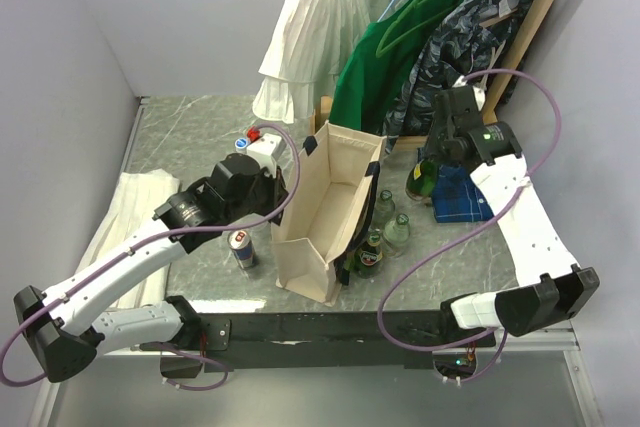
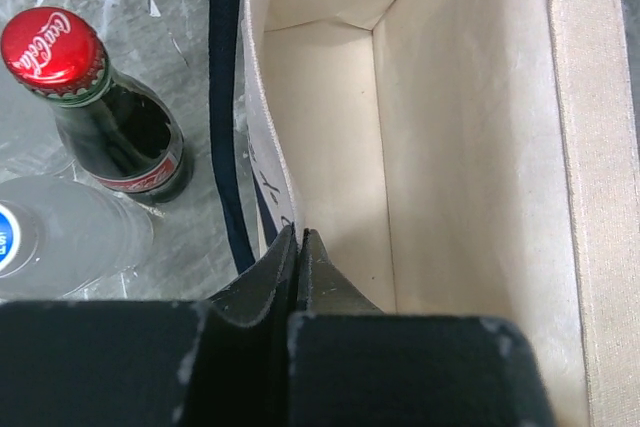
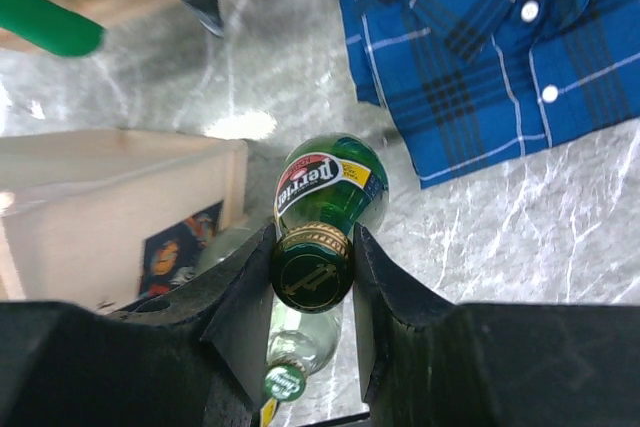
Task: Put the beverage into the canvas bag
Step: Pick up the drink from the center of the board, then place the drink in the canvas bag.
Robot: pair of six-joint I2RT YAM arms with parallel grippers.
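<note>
Your left fingers (image 2: 268, 285) are pressed together on the near rim of the one canvas bag (image 2: 460, 147), which stands upright and open ahead of them. One Coca-Cola bottle (image 2: 105, 112) stands on the desk (image 2: 190, 7) up and to their left, outside the bag. Your right fingers (image 3: 238, 297) pinch one green Perrier bottle (image 3: 335, 187) at its gold cap, also outside the bag. Three more glass bottles (image 1: 398, 233) stand between those fingers and the bag.
</note>
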